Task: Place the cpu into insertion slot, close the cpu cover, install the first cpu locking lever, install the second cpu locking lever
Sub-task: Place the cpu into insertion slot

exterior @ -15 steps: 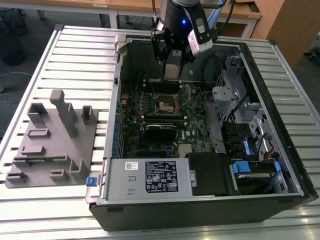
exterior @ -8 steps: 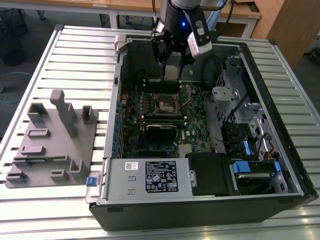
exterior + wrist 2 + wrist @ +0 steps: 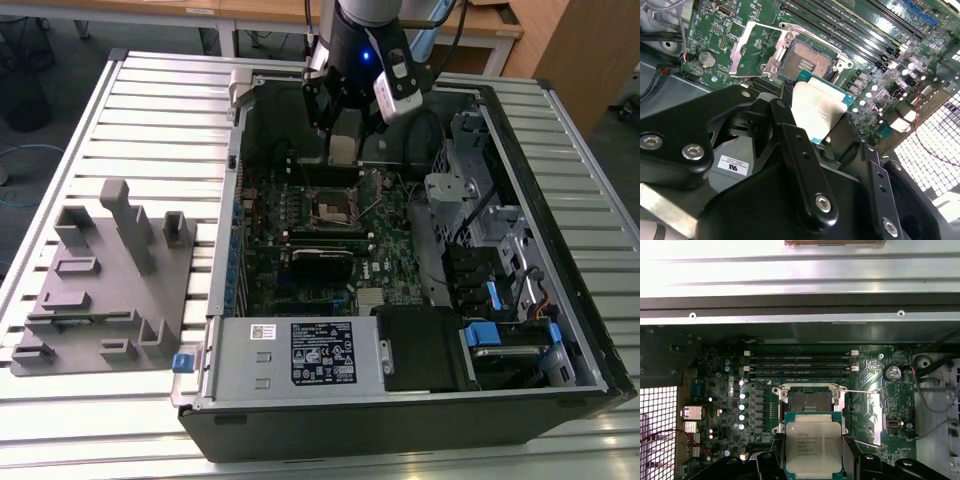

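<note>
My gripper point(image 3: 813, 456) is shut on the cpu point(image 3: 813, 445), a flat square chip with a dull metal top, held by its two side edges between black fingers point(image 3: 771, 460). The chip hangs above the green board, just short of the insertion slot point(image 3: 812, 401), whose dark centre lies bare. In the second wrist view the cpu point(image 3: 817, 112) sits beside the insertion slot point(image 3: 807, 62), and the cpu cover point(image 3: 752, 50) is swung open, lying off to the side of it. Two thin locking levers point(image 3: 865, 390) stand out from the socket. In the exterior view the gripper point(image 3: 343, 150) hovers inside the case behind the insertion slot point(image 3: 335, 205).
Long black memory slots point(image 3: 800, 365) run just beyond the socket. The case walls point(image 3: 235, 160) surround the board, with a drive cage point(image 3: 480, 200) on the exterior view's right and a power supply point(image 3: 300, 350) at the front. A grey parts fixture point(image 3: 100, 290) lies on the slatted table.
</note>
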Robot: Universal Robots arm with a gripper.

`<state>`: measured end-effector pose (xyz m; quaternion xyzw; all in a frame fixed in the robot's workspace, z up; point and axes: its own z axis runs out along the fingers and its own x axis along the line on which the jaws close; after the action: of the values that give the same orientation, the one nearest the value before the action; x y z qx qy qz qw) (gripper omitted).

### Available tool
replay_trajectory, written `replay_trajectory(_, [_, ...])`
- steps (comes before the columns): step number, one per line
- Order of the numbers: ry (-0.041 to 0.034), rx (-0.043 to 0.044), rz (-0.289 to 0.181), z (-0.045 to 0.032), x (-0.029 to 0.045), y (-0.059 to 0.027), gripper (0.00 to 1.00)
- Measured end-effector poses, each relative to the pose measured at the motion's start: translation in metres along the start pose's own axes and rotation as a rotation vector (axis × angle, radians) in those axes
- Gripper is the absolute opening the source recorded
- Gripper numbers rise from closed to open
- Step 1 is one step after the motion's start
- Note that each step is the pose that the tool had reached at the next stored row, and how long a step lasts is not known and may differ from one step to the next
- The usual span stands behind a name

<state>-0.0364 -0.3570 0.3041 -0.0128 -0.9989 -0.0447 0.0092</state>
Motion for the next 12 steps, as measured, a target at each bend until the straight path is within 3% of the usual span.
replay_trajectory(12, [0.0,0.0001,0.0,0.0039,-0.0001,-0.0004,0.54])
